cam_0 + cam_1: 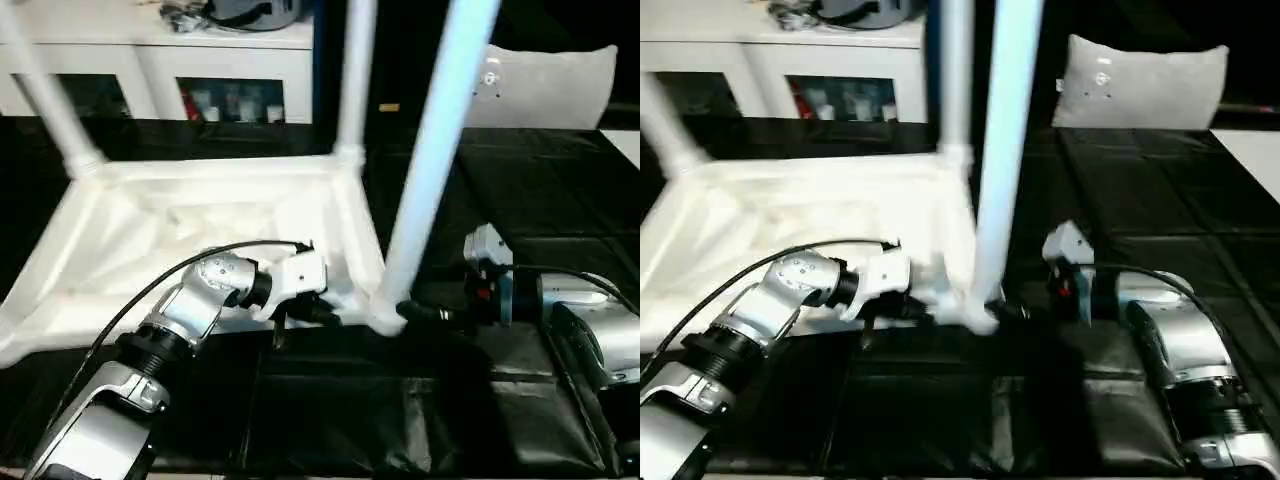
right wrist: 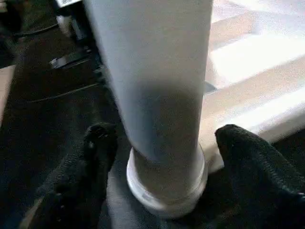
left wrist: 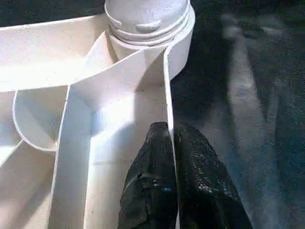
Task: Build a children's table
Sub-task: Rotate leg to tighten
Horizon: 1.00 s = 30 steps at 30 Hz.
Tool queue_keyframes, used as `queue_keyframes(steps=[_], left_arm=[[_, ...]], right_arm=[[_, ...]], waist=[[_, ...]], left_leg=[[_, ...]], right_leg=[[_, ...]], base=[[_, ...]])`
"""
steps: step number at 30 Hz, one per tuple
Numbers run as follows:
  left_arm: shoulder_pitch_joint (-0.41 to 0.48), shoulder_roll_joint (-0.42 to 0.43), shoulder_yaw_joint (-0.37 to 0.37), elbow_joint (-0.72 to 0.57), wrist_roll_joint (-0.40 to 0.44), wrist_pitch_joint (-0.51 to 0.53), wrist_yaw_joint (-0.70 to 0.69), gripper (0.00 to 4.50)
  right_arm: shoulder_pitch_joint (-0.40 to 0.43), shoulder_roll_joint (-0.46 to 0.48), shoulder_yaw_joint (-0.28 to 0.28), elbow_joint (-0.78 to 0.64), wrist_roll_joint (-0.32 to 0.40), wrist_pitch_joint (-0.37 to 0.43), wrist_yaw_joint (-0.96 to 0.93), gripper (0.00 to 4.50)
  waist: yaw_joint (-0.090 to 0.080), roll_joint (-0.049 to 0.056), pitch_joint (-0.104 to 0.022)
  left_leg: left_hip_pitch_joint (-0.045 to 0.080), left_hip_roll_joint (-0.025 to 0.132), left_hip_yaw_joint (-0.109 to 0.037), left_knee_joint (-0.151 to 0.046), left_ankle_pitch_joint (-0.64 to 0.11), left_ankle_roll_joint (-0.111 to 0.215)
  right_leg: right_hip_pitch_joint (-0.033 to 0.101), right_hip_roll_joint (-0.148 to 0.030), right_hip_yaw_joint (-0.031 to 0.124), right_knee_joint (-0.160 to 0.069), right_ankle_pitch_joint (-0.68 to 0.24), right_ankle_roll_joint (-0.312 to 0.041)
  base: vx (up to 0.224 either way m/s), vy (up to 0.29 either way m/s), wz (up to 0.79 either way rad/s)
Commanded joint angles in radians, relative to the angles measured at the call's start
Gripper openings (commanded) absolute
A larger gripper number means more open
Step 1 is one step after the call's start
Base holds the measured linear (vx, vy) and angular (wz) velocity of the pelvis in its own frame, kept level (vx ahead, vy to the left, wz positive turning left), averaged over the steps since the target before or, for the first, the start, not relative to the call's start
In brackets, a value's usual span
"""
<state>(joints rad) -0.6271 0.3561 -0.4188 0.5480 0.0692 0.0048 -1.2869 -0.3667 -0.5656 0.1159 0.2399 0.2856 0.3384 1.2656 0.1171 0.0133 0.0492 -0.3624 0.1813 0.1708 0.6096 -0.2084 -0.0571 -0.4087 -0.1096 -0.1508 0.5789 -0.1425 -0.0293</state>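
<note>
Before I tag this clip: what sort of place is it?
Probably a home-like room or a staged lab: a white cabinet with glass doors, a grey cushion, and black floor mats under the upturned tabletop.

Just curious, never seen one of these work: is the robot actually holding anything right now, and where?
The left gripper pinches the tabletop by its side wall near the corner socket. The right gripper stands open around the near leg, its fingers apart from it.
</note>
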Motion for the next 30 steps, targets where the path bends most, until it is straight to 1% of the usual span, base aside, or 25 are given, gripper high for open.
queue_keyframes(steps=[1,3,6,7,8,9,10,11,12,13,15,17,18,19,20,21,22,23,24,25,26,27,28,29,30], left_arm=[[-0.017,0.005,-0.044,-0.03,0.0,-0.035,-0.071,0.0],[-0.019,0.014,-0.053,-0.034,-0.002,-0.05,-0.1,0.0],[-0.022,0.016,-0.055,-0.031,-0.003,-0.059,-0.108,0.0],[-0.025,0.018,-0.055,-0.026,-0.003,-0.067,-0.116,0.0],[-0.025,0.018,-0.055,-0.026,-0.003,-0.067,-0.116,0.0],[-0.026,0.018,-0.055,-0.023,-0.003,-0.071,-0.12,0.0],[-0.027,0.018,-0.054,-0.02,-0.003,-0.074,-0.122,0.0],[-0.028,0.018,-0.053,-0.018,-0.003,-0.076,-0.123,0.0],[-0.028,0.018,-0.052,-0.017,-0.004,-0.077,-0.125,0.0],[-0.028,0.018,-0.052,-0.015,-0.005,-0.078,-0.126,0.0],[-0.028,0.017,-0.05,-0.014,-0.007,-0.079,-0.123,0.0],[-0.025,0.013,-0.041,-0.014,-0.015,-0.067,-0.117,0.0],[-0.021,0.003,-0.025,-0.022,-0.023,-0.02,-0.09,0.0],[-0.019,-0.001,-0.02,-0.025,-0.026,-0.002,-0.079,0.0],[-0.016,-0.009,-0.011,-0.03,-0.028,0.022,-0.058,0.0],[-0.016,-0.011,-0.009,-0.031,-0.029,0.029,-0.051,0.0],[-0.016,-0.011,-0.009,-0.031,-0.029,0.029,-0.051,0.0],[-0.011,-0.027,0.006,-0.042,-0.029,0.089,-0.003,0.0],[-0.011,-0.027,0.006,-0.042,-0.029,0.089,-0.003,0.0],[-0.008,-0.04,0.015,-0.051,-0.023,0.131,0.036,0.0],[-0.008,-0.064,0.031,-0.056,-0.015,0.191,0.1,0.0],[-0.008,-0.064,0.031,-0.056,-0.015,0.191,0.1,0.0],[-0.008,-0.066,0.032,-0.056,-0.014,0.195,0.106,0.0],[-0.015,-0.115,0.065,-0.058,-0.006,0.29,0.219,0.0],[-0.021,-0.14,0.084,-0.056,-0.002,0.34,0.279,0.0]], right_arm=[[-0.001,-0.013,0.022,-0.024,0.013,0.012,0.033,3.27],[0.004,-0.013,0.037,-0.03,0.013,0.015,0.062,3.19],[0.007,-0.017,0.045,-0.036,0.02,0.023,0.079,2.89],[0.011,-0.02,0.052,-0.044,0.03,0.033,0.093,2.79],[0.011,-0.02,0.052,-0.044,0.03,0.033,0.093,2.79],[0.013,-0.021,0.053,-0.047,0.034,0.038,0.099,2.62],[0.014,-0.021,0.054,-0.049,0.036,0.042,0.101,2.62],[0.015,-0.021,0.054,-0.05,0.038,0.044,0.102,2.54],[0.016,-0.02,0.055,-0.051,0.041,0.048,0.104,2.47],[0.018,-0.019,0.055,-0.053,0.041,0.05,0.106,2.3],[0.021,-0.016,0.056,-0.055,0.043,0.052,0.106,2.19],[0.025,-0.007,0.05,-0.063,0.059,0.064,0.104,2.11],[0.032,0.015,0.034,-0.088,0.09,0.097,0.079,2.09],[0.035,0.023,0.029,-0.098,0.099,0.107,0.069,2.08],[0.035,0.039,0.024,-0.104,0.1,0.125,0.036,2.07],[0.035,0.044,0.022,-0.106,0.101,0.13,0.026,2.06],[0.035,0.044,0.022,-0.106,0.101,0.13,0.026,2.06],[0.027,0.086,0.013,-0.1,0.076,0.144,-0.064,2.06],[0.027,0.086,0.013,-0.1,0.076,0.144,-0.064,2.05],[0.016,0.12,0.006,-0.083,0.051,0.146,-0.138,2.05],[-0.005,0.166,-0.005,-0.049,0.016,0.144,-0.237,2.05],[-0.005,0.166,-0.005,-0.049,0.016,0.144,-0.237,2.04],[-0.007,0.169,-0.006,-0.046,0.014,0.145,-0.245,2.04],[-0.047,0.24,-0.023,0.009,-0.04,0.154,-0.408,2.04],[-0.07,0.277,-0.04,0.038,-0.056,0.172,-0.491,2.03]], waist=[[-0.002,-0.008,-0.072],[-0.002,-0.008,-0.072],[-0.001,-0.008,-0.073],[0.0,-0.01,-0.072],[-0.001,-0.011,-0.072],[-0.001,-0.01,-0.073],[-0.001,-0.009,-0.073],[-0.001,-0.011,-0.073],[-0.001,-0.011,-0.073],[-0.001,-0.011,-0.073],[-0.001,-0.012,-0.073],[-0.001,-0.012,-0.073],[-0.001,-0.009,-0.072],[0.0,-0.01,-0.072],[-0.001,-0.011,-0.072],[-0.003,-0.008,-0.07],[-0.004,-0.009,-0.07],[-0.007,-0.008,-0.066],[-0.01,-0.008,-0.063],[-0.014,-0.009,-0.061],[-0.019,-0.012,-0.06],[-0.029,-0.009,-0.056],[-0.036,-0.011,-0.058],[-0.045,-0.012,-0.06],[-0.06,-0.01,-0.057]], left_leg=[[0.006,0.061,-0.013,-0.073,-0.15,0.074],[0.007,0.061,-0.013,-0.074,-0.162,0.066],[0.007,0.061,-0.014,-0.074,-0.162,0.063],[0.005,0.06,-0.014,-0.074,-0.155,0.065],[0.005,0.061,-0.014,-0.074,-0.154,0.067],[0.004,0.061,-0.015,-0.074,-0.15,0.066],[0.005,0.061,-0.014,-0.074,-0.153,0.066],[0.005,0.06,-0.013,-0.074,-0.154,0.065],[0.005,0.06,-0.014,-0.074,-0.149,0.062],[0.005,0.06,-0.014,-0.074,-0.148,0.062],[0.005,0.06,-0.014,-0.074,-0.147,0.061],[0.004,0.059,-0.013,-0.074,-0.146,0.061],[0.004,0.059,-0.012,-0.074,-0.144,0.06],[0.003,0.06,-0.014,-0.074,-0.144,0.059],[0.003,0.059,-0.014,-0.075,-0.145,0.058],[0.004,0.059,-0.014,-0.076,-0.154,0.053],[0.005,0.058,-0.015,-0.076,-0.163,0.05],[0.007,0.055,-0.014,-0.077,-0.188,0.043],[0.011,0.053,-0.015,-0.078,-0.203,0.031],[0.014,0.049,-0.017,-0.078,-0.231,0.024],[0.015,0.05,-0.016,-0.079,-0.239,0.016],[0.019,0.046,-0.021,-0.079,-0.266,0.0],[0.017,0.044,-0.023,-0.077,-0.277,-0.003],[0.011,0.042,-0.024,-0.077,-0.273,-0.002],[0.014,0.044,-0.028,-0.077,-0.288,-0.012]], right_leg=[[0.064,-0.064,0.067,-0.064,-0.309,-0.165],[0.064,-0.066,0.067,-0.064,-0.309,-0.167],[0.065,-0.065,0.068,-0.063,-0.305,-0.166],[0.068,-0.066,0.067,-0.063,-0.311,-0.163],[0.067,-0.066,0.067,-0.064,-0.312,-0.162],[0.067,-0.066,0.067,-0.061,-0.307,-0.162],[0.066,-0.066,0.067,-0.063,-0.309,-0.161],[0.067,-0.066,0.068,-0.064,-0.311,-0.159],[0.067,-0.066,0.067,-0.063,-0.314,-0.158],[0.066,-0.066,0.067,-0.064,-0.315,-0.159],[0.066,-0.066,0.067,-0.063,-0.315,-0.158],[0.067,-0.066,0.067,-0.064,-0.318,-0.155],[0.067,-0.066,0.068,-0.065,-0.321,-0.154],[0.067,-0.066,0.067,-0.065,-0.325,-0.152],[0.068,-0.066,0.066,-0.066,-0.33,-0.15],[0.066,-0.065,0.066,-0.069,-0.346,-0.145],[0.065,-0.065,0.064,-0.071,-0.363,-0.141],[0.064,-0.066,0.062,-0.081,-0.418,-0.124],[0.062,-0.067,0.06,-0.088,-0.461,-0.109],[0.063,-0.067,0.055,-0.095,-0.513,-0.085],[0.061,-0.066,0.055,-0.097,-0.528,-0.076],[0.057,-0.064,0.046,-0.103,-0.571,-0.061],[0.062,-0.066,0.041,-0.107,-0.592,-0.046],[0.067,-0.065,0.039,-0.109,-0.597,-0.027],[0.059,-0.063,0.033,-0.114,-0.607,-0.028]], base=[[0.0,0.0,0.0],[0.0,0.0,0.0],[0.0,0.0,0.0],[0.0,0.0,0.0],[0.0,0.0,0.0],[0.0,0.0,0.0],[0.0,0.0,0.0],[0.0,0.0,0.0],[0.0,0.0,0.0],[0.0,0.0,0.0],[0.0,0.0,0.0],[0.0,0.0,0.0],[0.0,0.0,0.0],[0.0,0.0,0.0],[0.0,0.0,0.0],[0.0,0.0,0.0],[0.0,0.0,0.0],[0.0,0.0,0.0],[0.0,0.0,0.0],[0.0,0.0,0.0],[0.0,0.0,0.0],[0.0,0.0,0.0],[0.0,0.0,0.0],[0.0,0.0,0.0],[0.0,0.0,0.0]])
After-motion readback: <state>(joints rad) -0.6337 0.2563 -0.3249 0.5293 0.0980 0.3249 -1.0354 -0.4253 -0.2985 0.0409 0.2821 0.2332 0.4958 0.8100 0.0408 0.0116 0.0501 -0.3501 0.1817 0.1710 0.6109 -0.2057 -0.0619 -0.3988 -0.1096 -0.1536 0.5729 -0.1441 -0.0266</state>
